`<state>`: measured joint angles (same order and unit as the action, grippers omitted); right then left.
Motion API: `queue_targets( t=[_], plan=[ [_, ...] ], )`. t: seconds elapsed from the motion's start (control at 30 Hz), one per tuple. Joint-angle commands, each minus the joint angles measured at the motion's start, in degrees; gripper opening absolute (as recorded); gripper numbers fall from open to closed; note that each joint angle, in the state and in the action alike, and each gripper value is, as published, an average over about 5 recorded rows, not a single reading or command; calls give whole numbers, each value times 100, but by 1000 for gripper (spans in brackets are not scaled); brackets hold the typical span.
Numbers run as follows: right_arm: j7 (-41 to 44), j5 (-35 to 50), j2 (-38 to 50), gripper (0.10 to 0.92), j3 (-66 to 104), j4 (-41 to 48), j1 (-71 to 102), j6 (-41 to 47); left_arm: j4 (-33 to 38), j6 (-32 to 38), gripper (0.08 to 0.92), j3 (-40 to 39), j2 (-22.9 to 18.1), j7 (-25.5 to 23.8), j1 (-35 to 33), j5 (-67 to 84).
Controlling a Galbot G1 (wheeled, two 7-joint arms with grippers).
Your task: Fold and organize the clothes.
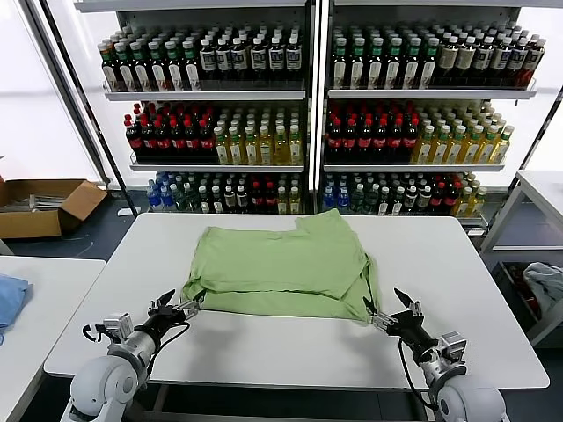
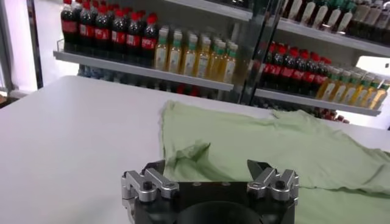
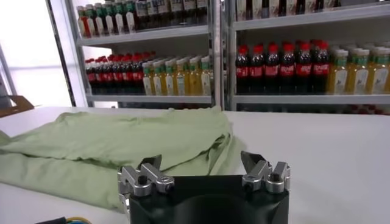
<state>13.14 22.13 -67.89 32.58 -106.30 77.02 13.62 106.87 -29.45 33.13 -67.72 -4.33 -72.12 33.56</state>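
One light green shirt [image 1: 281, 268] lies folded flat on the middle of the white table [image 1: 440, 264], with a sleeve edge showing at its far right. No other clothes of the task are in view. My left gripper [image 1: 182, 305] is open just off the shirt's near left corner, and nothing is between its fingers. My right gripper [image 1: 387, 309] is open at the near right corner, also holding nothing. The left wrist view has the shirt [image 2: 274, 146] lying beyond the open left gripper [image 2: 206, 165]. In the right wrist view the shirt [image 3: 122, 140] lies in front of the open right gripper [image 3: 200, 159].
Shelves of bottles [image 1: 308, 114] stand behind the table. A side table [image 1: 35, 299] at the left carries a blue cloth [image 1: 9, 299]. A cardboard box [image 1: 44, 204] sits on the floor at the far left. A pale cloth [image 1: 544, 283] lies low at the right.
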Motion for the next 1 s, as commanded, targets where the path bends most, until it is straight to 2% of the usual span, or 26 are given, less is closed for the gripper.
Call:
queue_targets(
  t=[0.03, 0.3, 0.6, 0.7, 1.0],
  plan=[
    [-53, -68, -33, 823, 1, -53, 72, 45, 48, 18, 823, 7, 11, -6, -54, -31],
    [-525, -342, -100, 823, -264, 68, -98, 636, -207, 38, 823, -74, 23, -19, 40, -60],
    [-693, -351, -68, 823, -597, 266, -272, 1106, -528, 75, 822, -175, -2, -61, 119, -112],
    [-762, -290, -25, 781, -722, 328, -332, 1260, -690, 53, 796, -233, 5, -76, 156, -144],
    [-844, 35, 131, 525, -867, 161, -259, 1427, -819, -220, 552, -373, 54, -115, 162, -193]
  ],
)
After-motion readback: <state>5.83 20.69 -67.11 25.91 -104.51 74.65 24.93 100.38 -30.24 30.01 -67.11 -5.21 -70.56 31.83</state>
